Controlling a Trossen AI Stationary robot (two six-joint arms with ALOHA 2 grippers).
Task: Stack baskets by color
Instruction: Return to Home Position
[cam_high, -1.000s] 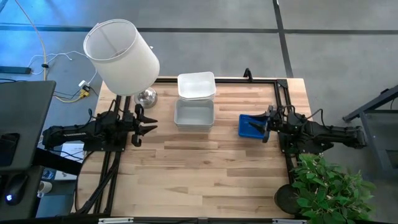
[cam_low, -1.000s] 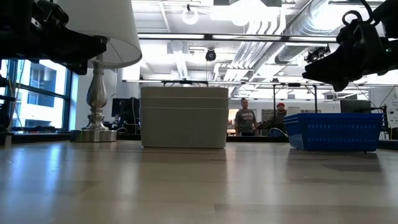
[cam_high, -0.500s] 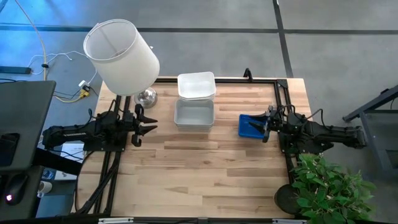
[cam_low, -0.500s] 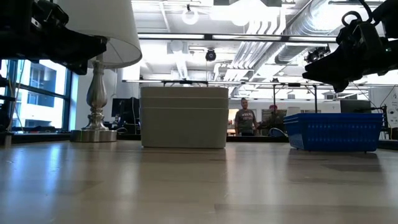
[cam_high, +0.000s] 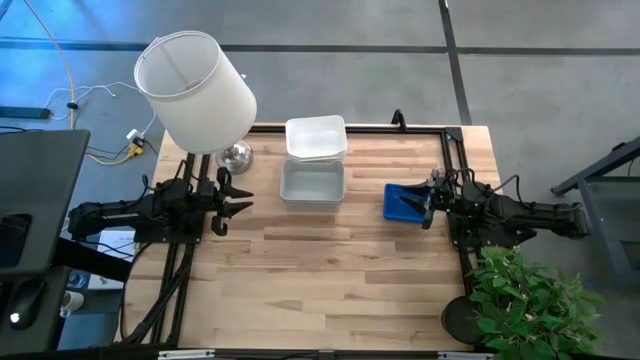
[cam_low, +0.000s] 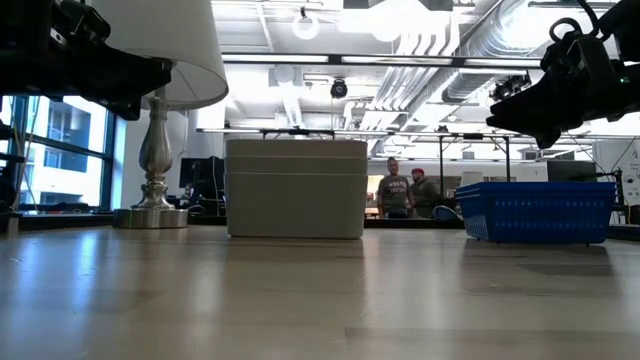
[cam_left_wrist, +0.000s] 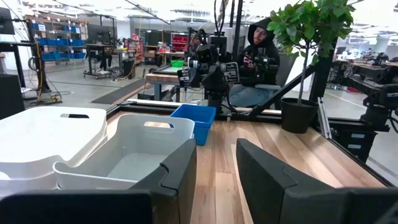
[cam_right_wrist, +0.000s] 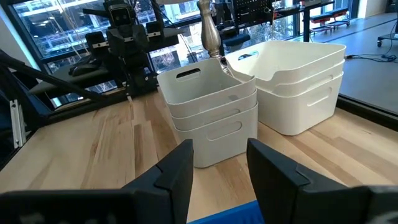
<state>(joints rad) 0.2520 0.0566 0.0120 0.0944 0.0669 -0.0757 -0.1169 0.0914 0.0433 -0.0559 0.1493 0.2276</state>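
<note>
Two stacks of white baskets stand side by side at the table's far middle, one (cam_high: 316, 138) at the far edge and one (cam_high: 313, 183) just in front of it; the right wrist view shows them as the nearer stack (cam_right_wrist: 208, 112) and the farther stack (cam_right_wrist: 305, 81). A blue basket (cam_high: 403, 202) rests on the table at the right. My right gripper (cam_high: 428, 205) hangs open above the blue basket's right end (cam_low: 535, 210), clear of it. My left gripper (cam_high: 235, 197) stands open at the table's left edge, level, with nothing between its fingers (cam_left_wrist: 180, 174).
A lamp with a large white shade (cam_high: 195, 90) and a metal foot (cam_high: 235, 155) stands at the far left corner. A potted plant (cam_high: 525, 300) stands on the near right corner. The rest of the near half of the table (cam_high: 320, 290) is bare wood. People (cam_low: 397, 190) stand in the room beyond.
Both arms and all baskets have kept still. A person in the room behind the table has walked a little to the left in the low view.
</note>
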